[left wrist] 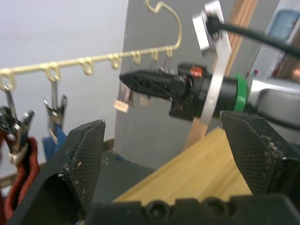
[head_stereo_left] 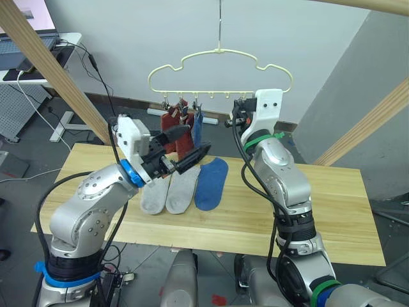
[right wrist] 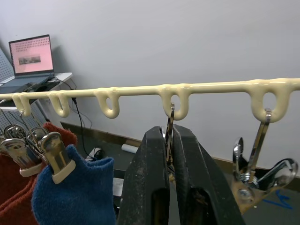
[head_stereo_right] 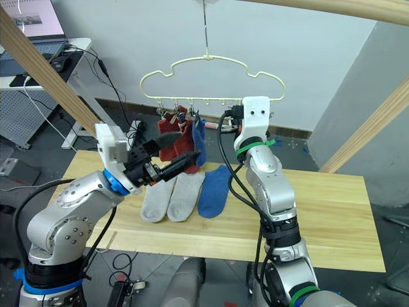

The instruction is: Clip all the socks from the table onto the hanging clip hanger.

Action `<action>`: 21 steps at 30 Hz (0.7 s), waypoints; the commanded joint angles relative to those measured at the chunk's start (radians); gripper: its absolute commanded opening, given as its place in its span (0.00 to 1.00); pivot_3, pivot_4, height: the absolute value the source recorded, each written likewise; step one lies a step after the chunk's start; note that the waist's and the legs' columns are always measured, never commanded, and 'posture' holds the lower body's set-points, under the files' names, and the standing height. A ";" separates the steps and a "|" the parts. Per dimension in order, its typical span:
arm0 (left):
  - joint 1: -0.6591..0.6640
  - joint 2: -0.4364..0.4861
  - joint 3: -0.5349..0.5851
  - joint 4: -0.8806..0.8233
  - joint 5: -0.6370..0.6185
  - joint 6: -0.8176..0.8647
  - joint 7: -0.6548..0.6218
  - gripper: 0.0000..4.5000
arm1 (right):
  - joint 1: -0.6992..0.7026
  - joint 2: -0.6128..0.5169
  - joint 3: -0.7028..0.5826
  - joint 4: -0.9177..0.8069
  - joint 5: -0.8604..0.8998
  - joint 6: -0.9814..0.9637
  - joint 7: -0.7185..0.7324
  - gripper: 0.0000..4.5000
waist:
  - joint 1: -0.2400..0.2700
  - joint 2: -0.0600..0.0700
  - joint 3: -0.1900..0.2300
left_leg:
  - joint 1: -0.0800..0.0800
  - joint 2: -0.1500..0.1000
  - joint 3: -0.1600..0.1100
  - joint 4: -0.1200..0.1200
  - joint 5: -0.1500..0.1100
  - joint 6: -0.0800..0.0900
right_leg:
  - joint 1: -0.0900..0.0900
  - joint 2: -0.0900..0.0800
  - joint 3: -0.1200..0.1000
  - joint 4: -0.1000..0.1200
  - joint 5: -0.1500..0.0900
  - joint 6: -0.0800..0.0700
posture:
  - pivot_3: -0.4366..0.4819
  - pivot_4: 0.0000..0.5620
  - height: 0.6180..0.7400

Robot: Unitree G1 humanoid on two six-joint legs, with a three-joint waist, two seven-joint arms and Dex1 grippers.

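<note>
- A pale-yellow clip hanger (head_stereo_left: 220, 70) hangs by its hook above the far edge of the light wood table (head_stereo_left: 332, 204), with a row of small metal clips along its lower bar.
- Two rust-red socks (head_stereo_right: 181, 137) and one blue sock (head_stereo_right: 199, 133) hang from clips at the robot's-left end of the bar.
- Two light grey socks (head_stereo_left: 171, 190) and a second blue sock (head_stereo_left: 211, 183) lie side by side on the table, touching one another, just below the hanger.
- The left tool (head_stereo_left: 185, 146) is raised in front of the hanging socks, its two black fingers spread wide with nothing between them; the left wrist view shows the gap bare.
- The right tool (right wrist: 171, 161) reaches up to the hanger's bar, its fingers pressed together on one metal clip (right wrist: 169, 123) that hangs from a loop of the bar; another clip (right wrist: 255, 161) hangs free just beside it.
- Thick wooden beams (head_stereo_left: 61, 80) slant down on both sides of the table, the one on the robot's left passing just behind the left arm.
- A white desk (head_stereo_left: 38, 61) with an open laptop (right wrist: 32, 58) and trailing cables stands well apart, by the wall on the robot's left.
</note>
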 commanded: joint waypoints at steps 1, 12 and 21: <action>0.029 0.002 -0.126 0.068 0.169 -0.052 -0.006 0.97 | 0.007 -0.066 -0.004 -0.049 0.030 0.029 0.085 0.00 | -0.001 0.001 0.000 | 0.000 0.000 0.000 0.000 0.000 0.000 | 0.000 0.000 0.000 0.000 0.000 0.000 | 0.73 0.53 1.00; -0.199 -0.263 -0.348 0.814 0.589 -0.419 0.046 0.97 | 0.059 -0.147 -0.029 -0.104 0.046 0.095 0.120 0.00 | -0.007 0.003 0.002 | 0.000 0.000 0.000 0.002 0.000 0.000 | 0.000 0.001 0.000 0.002 0.000 0.000 | 0.62 0.56 1.00; -0.345 -0.367 -0.389 1.214 0.735 -0.543 -0.018 0.97 | 0.093 -0.135 -0.034 -0.204 0.036 0.196 0.073 0.00 | -0.035 0.001 0.005 | 0.000 -0.001 0.000 0.002 0.000 0.001 | 0.000 0.001 0.000 0.002 0.000 0.000 | 0.57 0.63 1.00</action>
